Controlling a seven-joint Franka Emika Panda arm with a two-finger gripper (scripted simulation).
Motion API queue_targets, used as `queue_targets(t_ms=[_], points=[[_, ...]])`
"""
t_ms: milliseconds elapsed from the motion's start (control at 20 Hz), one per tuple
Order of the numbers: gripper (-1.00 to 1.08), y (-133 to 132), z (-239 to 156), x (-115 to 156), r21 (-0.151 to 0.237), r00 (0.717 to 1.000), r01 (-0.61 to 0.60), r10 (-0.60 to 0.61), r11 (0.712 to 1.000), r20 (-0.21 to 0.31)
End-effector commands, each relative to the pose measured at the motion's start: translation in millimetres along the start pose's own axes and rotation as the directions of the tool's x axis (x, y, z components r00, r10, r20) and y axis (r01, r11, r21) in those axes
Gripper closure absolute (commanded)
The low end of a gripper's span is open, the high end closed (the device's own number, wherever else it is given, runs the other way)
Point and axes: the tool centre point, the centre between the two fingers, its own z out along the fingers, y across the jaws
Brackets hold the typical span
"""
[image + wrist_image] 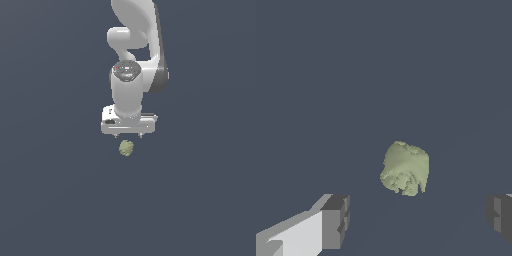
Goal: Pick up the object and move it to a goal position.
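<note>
Right now we have the gripper (128, 135) hanging above the plain dark surface (55, 200), with its jaws spread wide and nothing between them. In the wrist view the two dark fingertips (336, 220) stand well apart, each at one edge of the picture, and the gap between them is much broader than the object (405, 168).

That object (126, 148) is a small olive-green lump, roundish but bumpy, lying on the surface just beyond the fingers as the exterior view shows it. It is not yet between the fingers; in the wrist view it sits off from the line joining them, so we judge the gripper needs to shift over it before it comes down.

As to handling, we would expect something this small to be light. Its surface looks rough and pitted rather than glossy, so we judge it should not slip easily. Whether it is hard or yielding we cannot tell from these renders. Being roundish, it may roll if one finger touches first. We would take it across its widest middle, with both pads closing on opposite flanks, low enough to catch the bulge.
</note>
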Motion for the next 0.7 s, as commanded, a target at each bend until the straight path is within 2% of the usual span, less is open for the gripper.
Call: queue_targets(t_ms=[0,150,450,650], points=[[-0.92,0.0,0.0,0.0,0.0,1.0,0.0,0.0,1.0,0.0],[-0.92,4.6,-1.1,0.7,-0.001,1.0,-0.008,0.008,1.0,-0.004],[-0.92,31.7,-8.6,4.0,-0.006,0.998,-0.053,0.053,0.999,-0.028],[-0.92,34.6,-9.9,4.3,-0.006,0.998,-0.056,0.056,0.998,-0.03]])
